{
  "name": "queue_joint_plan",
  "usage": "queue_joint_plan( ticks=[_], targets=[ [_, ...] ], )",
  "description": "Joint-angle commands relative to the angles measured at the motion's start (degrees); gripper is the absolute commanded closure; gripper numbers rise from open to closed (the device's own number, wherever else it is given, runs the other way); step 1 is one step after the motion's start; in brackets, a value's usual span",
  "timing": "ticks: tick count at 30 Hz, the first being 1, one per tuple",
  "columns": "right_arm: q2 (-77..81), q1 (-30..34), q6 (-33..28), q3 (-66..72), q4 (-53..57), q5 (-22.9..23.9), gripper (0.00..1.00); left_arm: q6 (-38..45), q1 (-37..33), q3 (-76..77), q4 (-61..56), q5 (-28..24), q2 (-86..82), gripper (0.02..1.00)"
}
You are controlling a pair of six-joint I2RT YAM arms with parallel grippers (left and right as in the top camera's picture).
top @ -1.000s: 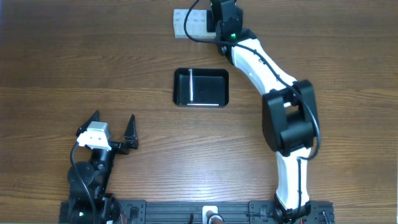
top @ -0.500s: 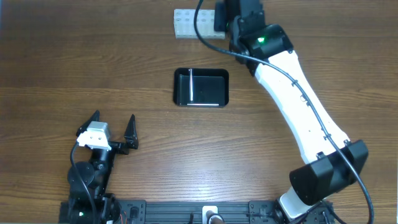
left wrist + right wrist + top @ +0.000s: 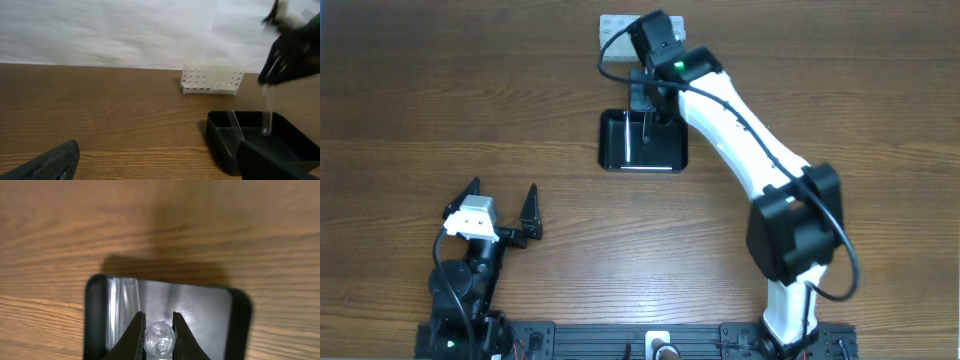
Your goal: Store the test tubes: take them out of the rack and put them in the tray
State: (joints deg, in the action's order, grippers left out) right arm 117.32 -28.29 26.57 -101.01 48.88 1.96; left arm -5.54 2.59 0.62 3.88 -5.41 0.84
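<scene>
Placing step. Right gripper point(image 3: 158, 317), jaws clamped on clear glass test tube point(image 3: 160, 340), upright over black plastic tray point(image 3: 92, 325). We judge next move needs lowering, then release beside lying tube point(image 3: 131, 300). Left gripper point(image 3: 502, 188) jaws apart.

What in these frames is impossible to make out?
- Whether the white perforated plastic rack holds any tubes: small and blurred in the left wrist view, partly covered by the right arm in the top view.
- Whether the clear glass test tube in the right gripper touches the floor of the black plastic tray: the right wrist view looks straight down it.
- Tray's near end: cut off by the right wrist view's edge.
</scene>
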Motion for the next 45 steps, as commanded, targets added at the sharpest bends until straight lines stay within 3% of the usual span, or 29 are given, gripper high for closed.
queue_joint_plan(
  ticks=[1,7,23,32,35,36,37,39,45],
  targets=[
    [4.15,-0.79,2.36,0.59,-0.15,-3.04,0.952,0.63,-0.2,-0.26,0.07,-0.57,-0.46,0.018],
    [7.1,-1.05,2.78,0.61,-0.17,-3.02,0.93,0.63,-0.2,-0.26,0.07,-0.57,-0.46,0.018],
    [8.66,-1.05,2.75,0.63,0.61,-2.99,0.689,0.63,-0.2,-0.26,0.07,-0.57,-0.46,0.018],
    [5.6,-0.39,2.05,0.61,-0.07,-1.31,0.645,0.63,-0.2,-0.26,0.07,-0.57,-0.46,0.018],
    [1.66,-0.33,1.66,0.61,-0.02,1.33,0.531,0.63,-0.2,-0.26,0.07,-0.57,-0.46,0.018],
    [0.11,-0.35,0.76,0.61,-0.04,2.19,0.472,0.63,-0.2,-0.26,0.07,-0.57,-0.46,0.018],
    [-3.1,-0.35,-1.44,0.61,-0.02,3.87,0.34,0.63,-0.2,-0.26,0.07,-0.57,-0.46,0.018],
    [-6.32,-0.22,-3.74,0.63,-0.04,5.64,0.231,0.63,-0.2,-0.26,0.07,-0.57,-0.46,0.018],
    [-13.44,2.71,-11.43,0.66,-2.67,8.92,0.08,0.63,-0.2,-0.26,0.07,-0.57,-0.46,0.018]
  ],
)
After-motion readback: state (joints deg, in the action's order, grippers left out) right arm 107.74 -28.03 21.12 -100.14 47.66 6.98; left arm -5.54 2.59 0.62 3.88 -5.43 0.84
